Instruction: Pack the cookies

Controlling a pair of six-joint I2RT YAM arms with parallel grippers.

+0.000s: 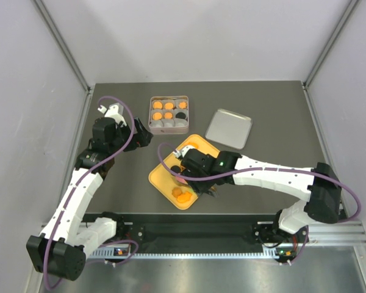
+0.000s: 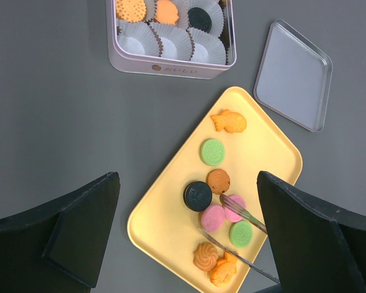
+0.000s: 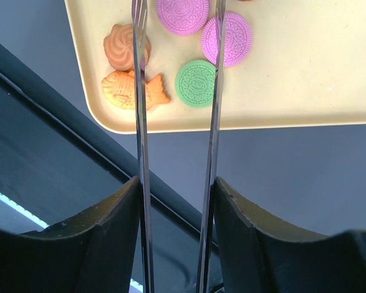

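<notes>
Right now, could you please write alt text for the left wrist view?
A yellow tray on a dark table holds nine cookies, with metal tongs straddling a pink one. Above it, a pink tin of white paper cups is partly filled, a silver lid beside it; the open left gripper frames the bottom.

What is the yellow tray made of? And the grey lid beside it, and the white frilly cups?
The rounded yellow tray looks like smooth matte plastic: even colour, soft rolled rim. The grey square lid seems thin metal, with a dull sheen and pressed edge. The white frilly cups look like pleated paper.
</notes>
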